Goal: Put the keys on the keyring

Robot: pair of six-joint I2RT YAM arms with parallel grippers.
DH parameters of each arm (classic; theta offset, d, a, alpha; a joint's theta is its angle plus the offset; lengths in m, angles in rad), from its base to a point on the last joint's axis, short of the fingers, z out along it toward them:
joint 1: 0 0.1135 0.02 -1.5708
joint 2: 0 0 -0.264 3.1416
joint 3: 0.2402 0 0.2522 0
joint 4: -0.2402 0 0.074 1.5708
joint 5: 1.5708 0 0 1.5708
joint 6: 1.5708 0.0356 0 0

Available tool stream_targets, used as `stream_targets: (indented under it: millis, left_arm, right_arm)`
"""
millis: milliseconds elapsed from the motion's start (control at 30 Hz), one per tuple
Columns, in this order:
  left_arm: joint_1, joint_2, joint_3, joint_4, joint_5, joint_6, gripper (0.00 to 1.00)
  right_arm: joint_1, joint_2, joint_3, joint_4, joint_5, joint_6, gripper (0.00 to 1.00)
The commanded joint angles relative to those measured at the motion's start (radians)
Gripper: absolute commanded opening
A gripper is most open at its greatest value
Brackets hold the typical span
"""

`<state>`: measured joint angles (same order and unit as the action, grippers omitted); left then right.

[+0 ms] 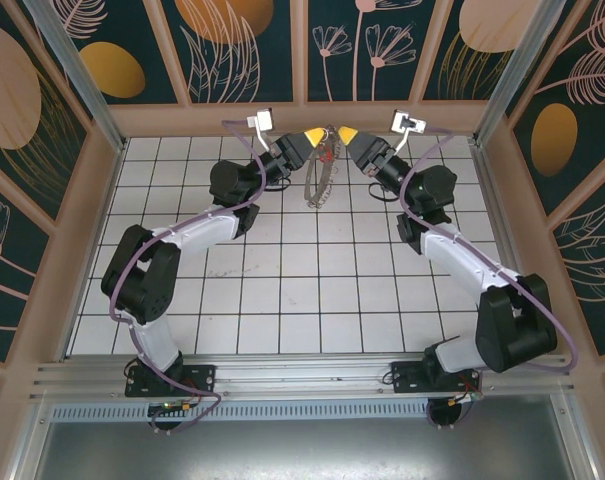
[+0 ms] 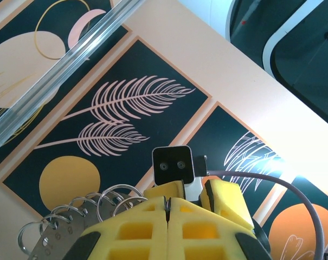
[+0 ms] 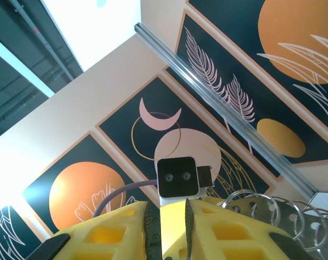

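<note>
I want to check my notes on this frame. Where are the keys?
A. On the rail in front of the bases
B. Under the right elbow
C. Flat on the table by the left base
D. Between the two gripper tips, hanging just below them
D: in the top view the keys fan out just below the gap between the left gripper and the right gripper, which point at each other.

Yellow left gripper (image 1: 316,134) and right gripper (image 1: 347,134), silver keyring (image 1: 319,178), white gridded table (image 1: 282,280).
</note>
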<state>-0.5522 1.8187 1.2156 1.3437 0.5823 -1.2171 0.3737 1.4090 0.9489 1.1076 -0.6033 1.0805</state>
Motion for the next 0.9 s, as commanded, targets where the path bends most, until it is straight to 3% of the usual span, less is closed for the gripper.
stream_targets:
  millis: [0, 867]
  left_arm:
    - [-0.006, 0.007, 0.001, 0.086, -0.02, -0.016, 0.0]
    - [-0.006, 0.018, 0.004, 0.087, -0.017, -0.018, 0.0]
  right_arm:
    - [0.016, 0.019, 0.032, 0.069, 0.002, 0.013, 0.26]
    - [0.048, 0.088, 0.067, 0.094, -0.016, 0.034, 0.28]
